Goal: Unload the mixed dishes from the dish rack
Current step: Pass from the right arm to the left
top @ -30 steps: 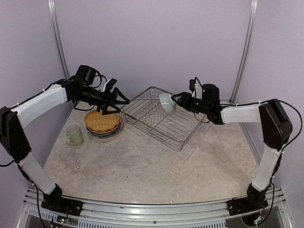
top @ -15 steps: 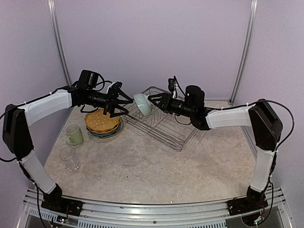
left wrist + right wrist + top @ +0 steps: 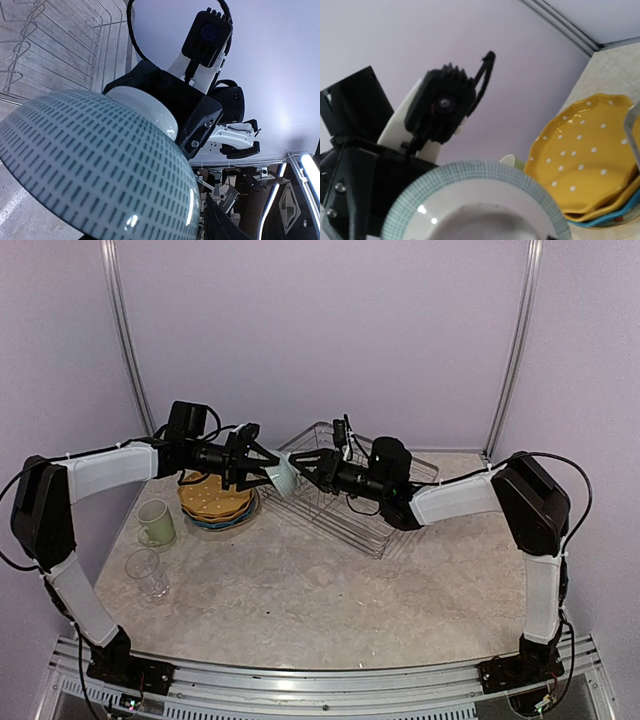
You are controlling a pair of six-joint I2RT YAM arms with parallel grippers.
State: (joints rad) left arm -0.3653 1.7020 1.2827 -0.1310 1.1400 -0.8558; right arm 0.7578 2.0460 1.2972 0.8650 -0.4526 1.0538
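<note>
The small light-blue bowl [image 3: 283,477], dashed outside and white inside, hangs tilted in the air between both grippers, over the left end of the wire dish rack [image 3: 372,512]. My right gripper [image 3: 300,466] is shut on the bowl [image 3: 480,200] at its foot. My left gripper [image 3: 264,469] is open, its fingers spread around the bowl's rim [image 3: 90,165]. The orange scalloped plates [image 3: 214,496] lie stacked on the blue plate [image 3: 222,523] left of the rack. The pale green mug [image 3: 156,523] and the clear glass [image 3: 146,573] stand at the left. The cream plate is not seen.
The rack shows no dishes in it, and its upright prongs [image 3: 60,55] lie just below the bowl. The plate stack [image 3: 585,155] sits right under my left arm. The purple back wall and metal corner posts [image 3: 120,330] close the cell.
My right gripper has carried the bowl left, from the rack's far end to its left end. My left gripper has reached right until its fingers are around the bowl.
</note>
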